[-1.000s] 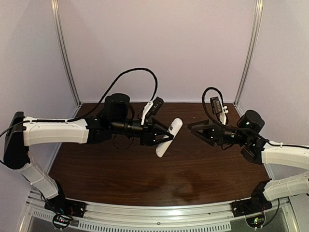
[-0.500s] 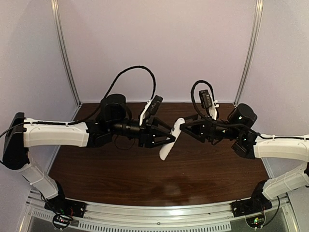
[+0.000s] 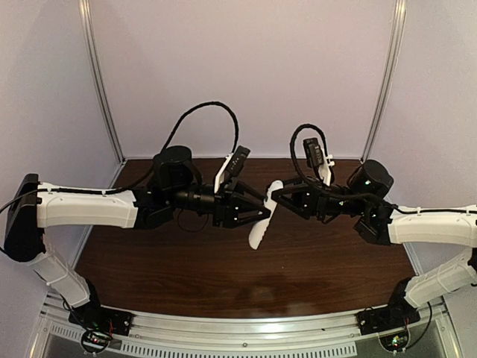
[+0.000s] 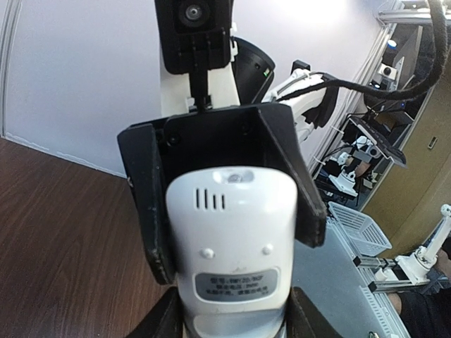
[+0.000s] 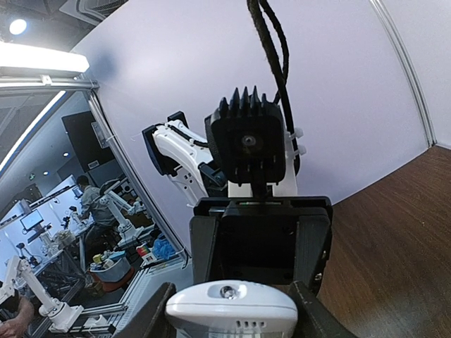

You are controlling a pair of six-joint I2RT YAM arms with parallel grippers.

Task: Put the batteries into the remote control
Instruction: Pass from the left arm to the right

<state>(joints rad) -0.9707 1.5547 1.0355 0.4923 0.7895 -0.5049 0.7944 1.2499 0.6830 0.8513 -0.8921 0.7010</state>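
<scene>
Gripping one remote control from both ends

Top view: the left gripper point(image 3: 261, 211) grasps the white remote control point(image 3: 256, 234) around its middle and holds it tilted in the air above the brown table point(image 3: 186, 261). The lower end of the remote hangs out below the left fingers. The upper end reaches past them into the right gripper point(image 3: 274, 197), which meets it from the opposite side. The fingertips of the two grippers are just beside each other.

Left wrist view: the left fingers point(image 4: 163, 318) clamp the near part of the remote, one on each long edge. A grey label, four short slits and two small bumps on the remote face the camera. Beyond the left fingertips, the rounded far end sits between the black right fingers point(image 4: 149, 211), which lie against both of its sides.

Right wrist view: the rounded end of the remote, with a small clear bulb in its tip, lies between the right fingers point(image 5: 313, 310) at the bottom of the frame. Each finger is against one side, so the right gripper is clenched on it as well. Just beyond that end stands the black body of the left gripper, facing the camera.
</scene>
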